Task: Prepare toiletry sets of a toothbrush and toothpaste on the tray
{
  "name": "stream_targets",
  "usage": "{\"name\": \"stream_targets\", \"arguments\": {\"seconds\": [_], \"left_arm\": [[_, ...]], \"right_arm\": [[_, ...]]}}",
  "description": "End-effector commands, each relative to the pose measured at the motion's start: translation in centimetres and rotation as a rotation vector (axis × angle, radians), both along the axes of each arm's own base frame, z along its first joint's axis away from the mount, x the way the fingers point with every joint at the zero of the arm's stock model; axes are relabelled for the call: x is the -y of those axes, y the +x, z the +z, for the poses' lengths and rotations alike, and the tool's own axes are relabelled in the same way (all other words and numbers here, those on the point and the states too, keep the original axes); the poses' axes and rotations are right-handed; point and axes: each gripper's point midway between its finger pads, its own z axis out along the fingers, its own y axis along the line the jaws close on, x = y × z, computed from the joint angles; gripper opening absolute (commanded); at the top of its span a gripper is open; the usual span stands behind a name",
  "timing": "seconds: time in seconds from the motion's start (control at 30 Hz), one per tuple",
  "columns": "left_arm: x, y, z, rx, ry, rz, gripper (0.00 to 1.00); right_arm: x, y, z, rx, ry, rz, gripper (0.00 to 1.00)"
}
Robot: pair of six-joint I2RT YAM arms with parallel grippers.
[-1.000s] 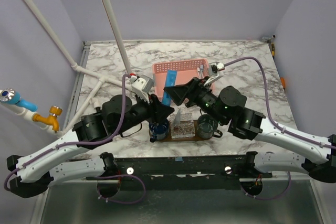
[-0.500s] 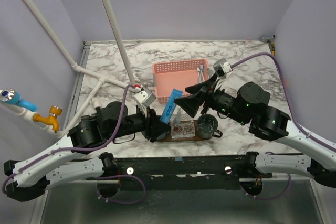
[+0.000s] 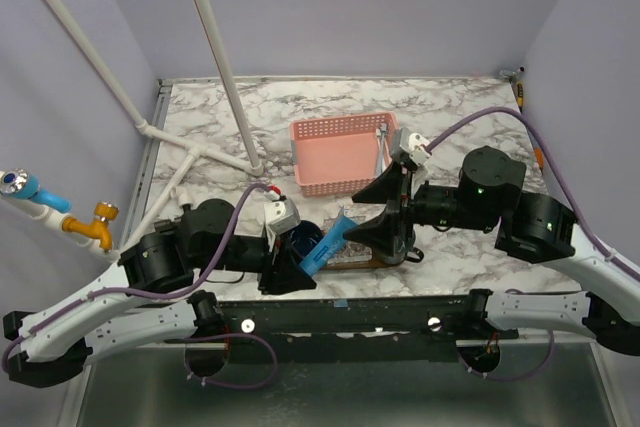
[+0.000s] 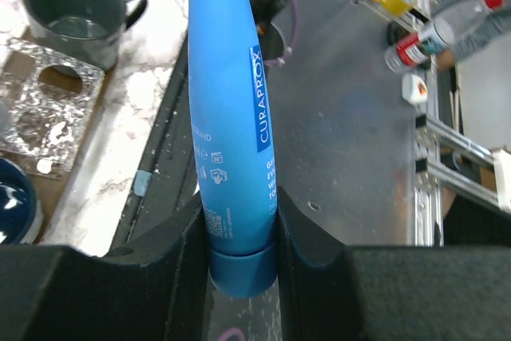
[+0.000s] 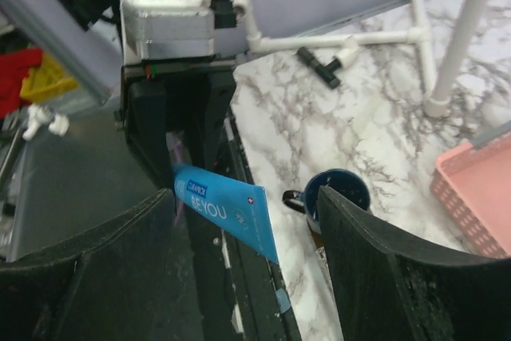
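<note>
Robot lab cell: plain walls (image 3: 400, 7), PVC pipes (image 3: 215, 57).

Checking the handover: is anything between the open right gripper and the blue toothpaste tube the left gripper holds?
Nothing visible. The blue plastic toothpaste tube, clamped in the left gripper, lies unobstructed ahead of the open right gripper.

top: high, looking down | wrists: close, left looks right, right looks left | shared: blue tube (image 4: 233, 141)

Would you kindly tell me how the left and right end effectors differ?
The left end effector is shut on the blue toothpaste tube; the right end effector is wide open and empty. The left points rightward, the right leftward, at that tube. Both are black.
</note>
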Motion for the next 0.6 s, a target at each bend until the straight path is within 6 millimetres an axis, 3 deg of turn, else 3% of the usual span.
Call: {"name": "stream_targets", "arguments": {"seconds": [0.0,0.33,0.57], "left_arm": [[-1.1,-3.3,1.3,0.019,-0.043,-0.192,0.0],[-1.8,-4.7,1.8,0.037,-0.061,-0.276,0.0],[-1.7,-4.5,1.8,0.047,-0.062,-0.265,0.0]], "right_arm": [[-0.5,-4.0,-2.2,-0.017,-0.093,0.252,0.74],[-1.4,-7.2,-3.5,-0.062,-0.092,0.471,0.63],[-2.1,-7.5,-3.8,-0.093,-0.078,0.499,0.54]]}}
